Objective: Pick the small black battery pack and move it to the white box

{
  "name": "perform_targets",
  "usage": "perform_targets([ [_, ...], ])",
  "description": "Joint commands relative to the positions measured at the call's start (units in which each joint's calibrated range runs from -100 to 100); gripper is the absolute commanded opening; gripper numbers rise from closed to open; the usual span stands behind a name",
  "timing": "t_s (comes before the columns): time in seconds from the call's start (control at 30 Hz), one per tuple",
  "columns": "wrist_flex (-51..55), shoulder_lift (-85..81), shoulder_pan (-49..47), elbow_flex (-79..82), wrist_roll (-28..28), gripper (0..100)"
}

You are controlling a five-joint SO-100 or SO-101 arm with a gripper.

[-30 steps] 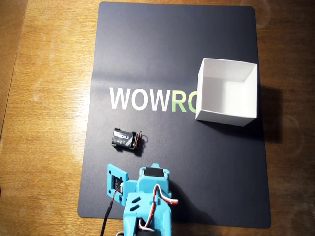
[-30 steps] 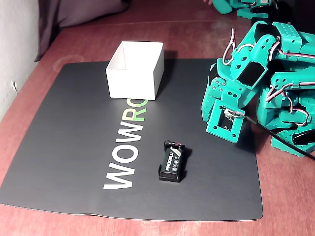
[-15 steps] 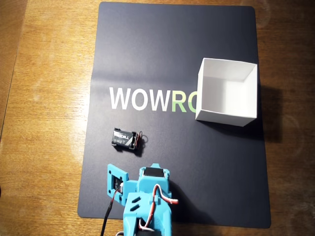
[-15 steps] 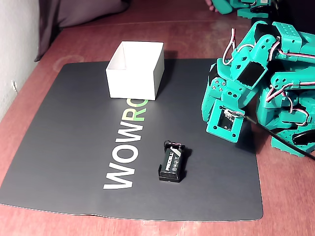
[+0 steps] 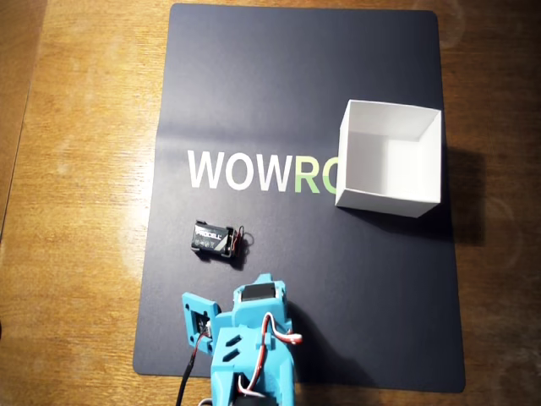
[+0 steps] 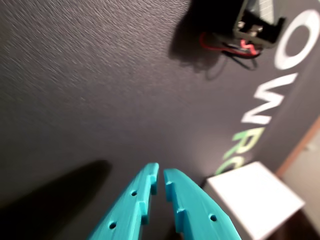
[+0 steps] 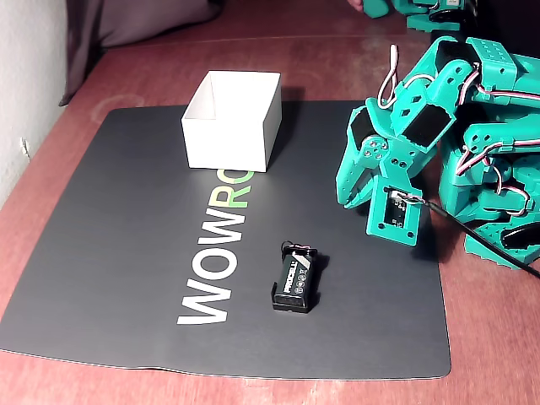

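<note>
Battery pack (image 7: 296,280) near the mat's (image 7: 126,253) front edge: rigid, light, we'd pinch its long sides, avoiding wires. Gripper (image 6: 161,178) fingers nearly closed, empty.

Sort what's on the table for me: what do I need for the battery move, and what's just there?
Needed: small black battery pack, lying on the mat; white box, empty; gripper, nearly closed, holding nothing.
Just there: black WOWRO mat; wooden table.
</note>
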Motion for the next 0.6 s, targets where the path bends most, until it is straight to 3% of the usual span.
perform_targets([
  [0.0, -1.49, 5.23, -0.23, -3.78, 2.97, 1],
  [0.43, -0.79, 30.92, -0.47, -30.45, 2.42, 1],
  [0.57, -0.70, 33.37, -4.69, -34.90, -2.30, 1],
])
